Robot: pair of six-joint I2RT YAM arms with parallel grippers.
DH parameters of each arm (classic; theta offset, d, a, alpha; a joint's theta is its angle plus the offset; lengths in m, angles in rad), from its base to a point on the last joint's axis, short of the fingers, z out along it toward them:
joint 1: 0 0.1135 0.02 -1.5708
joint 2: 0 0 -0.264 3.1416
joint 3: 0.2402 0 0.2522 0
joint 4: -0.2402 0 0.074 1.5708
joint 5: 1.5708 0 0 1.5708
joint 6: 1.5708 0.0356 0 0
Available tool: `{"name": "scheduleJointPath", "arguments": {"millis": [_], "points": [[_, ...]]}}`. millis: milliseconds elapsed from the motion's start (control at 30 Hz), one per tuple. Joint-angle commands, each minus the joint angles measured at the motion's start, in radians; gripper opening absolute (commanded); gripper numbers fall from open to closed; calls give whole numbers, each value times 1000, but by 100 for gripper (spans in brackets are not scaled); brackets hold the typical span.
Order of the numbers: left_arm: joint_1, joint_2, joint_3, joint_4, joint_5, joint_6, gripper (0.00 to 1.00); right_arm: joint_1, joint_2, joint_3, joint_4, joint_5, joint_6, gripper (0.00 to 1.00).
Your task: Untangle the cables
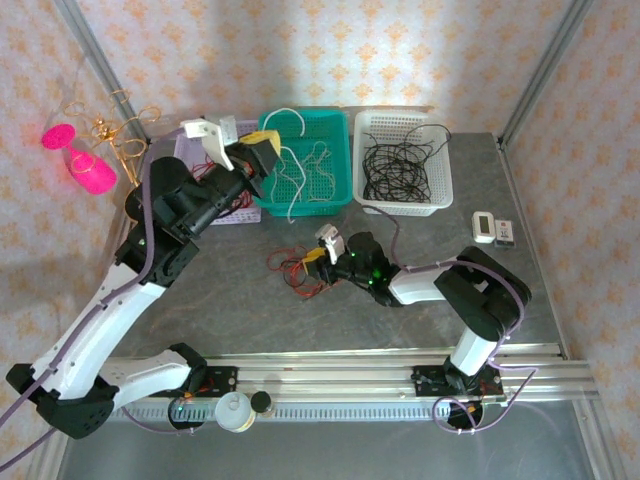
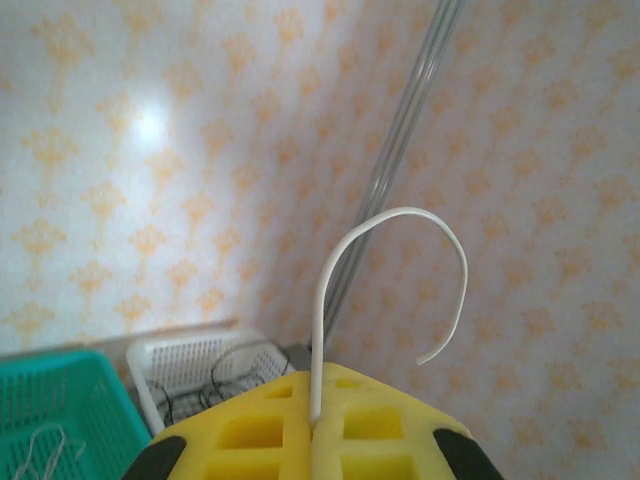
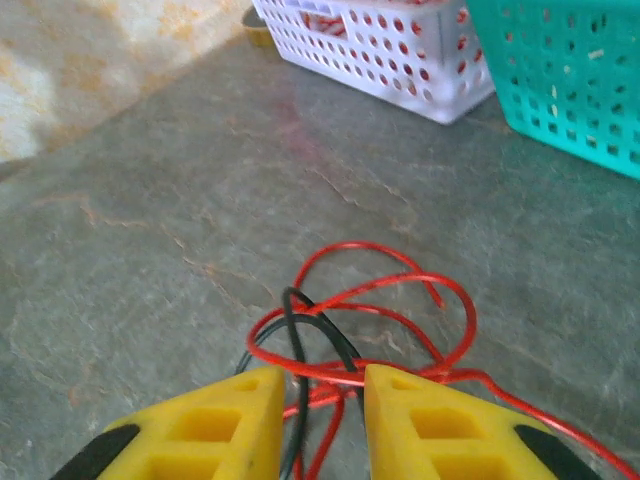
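At table centre: cables (image 1: 293,266), red-black knot, lie flat. Right gripper (image 3: 322,415) low over them, fingers parted, strands between, nothing pinched. Left gripper (image 2: 315,410) raised above teal basket (image 1: 347,140), clamped on white cable (image 2: 390,215).

Step, judged: sorting the white strand. Next: drop it in basket; right pinches one strand.

Crossings under right fingers hidden.

A robot test cell in a lab. A grey stone-look surface (image 1: 330,325) is boxed in by flat panels of orange-patterned wallpaper (image 1: 350,50) set in bare metal posts (image 1: 545,60). Along the bottom edge, an aluminium rail (image 1: 340,383) carries a left arm (image 1: 110,310) and a right arm (image 1: 480,300). A teal basket (image 1: 300,208) and a white basket (image 1: 405,208) stand at top centre.
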Motion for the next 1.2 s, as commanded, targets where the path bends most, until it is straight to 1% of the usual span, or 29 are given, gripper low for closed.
{"name": "scheduleJointPath", "arguments": {"millis": [0, 100, 200, 333, 467, 533, 633, 733, 833, 933, 1067, 1133, 1167], "points": [[-3, 2, 31, 29, -25, 43, 0, 0, -5, 8, -17, 67, -27, 29], [-2, 16, 51, 17, -40, 60, 0, 0, -31, 4, -41, 119, -9, 33], [-3, 42, 73, 5, -56, 67, 0, 0, -85, -5, -72, 137, 2, 40], [-3, 101, 110, -22, -96, 72, 0, 0, -202, -32, -137, 174, 7, 45], [2, 178, 132, -25, -160, 88, 0, -9, -333, -59, -220, 226, 30, 49], [9, 227, 143, -18, -204, 96, 0, -19, -406, -69, -277, 244, 49, 49], [34, 309, 160, 6, -240, 99, 0, -33, -502, -80, -358, 282, 71, 51], [79, 400, 178, 40, -253, 69, 0, -45, -591, -81, -456, 326, 96, 53], [111, 489, 187, 77, -279, 37, 0, -61, -639, -51, -588, 385, 135, 55], [136, 591, 215, 93, -267, -5, 0, -74, -669, -38, -670, 411, 131, 55], [142, 748, 287, 64, -240, -47, 0, -83, -733, -58, -689, 424, 142, 56], [142, 824, 325, 40, -228, -85, 0, -94, -754, -64, -705, 419, 169, 55], [142, 839, 330, 44, -223, -102, 0, -97, -759, -64, -716, 421, 189, 55]]}}
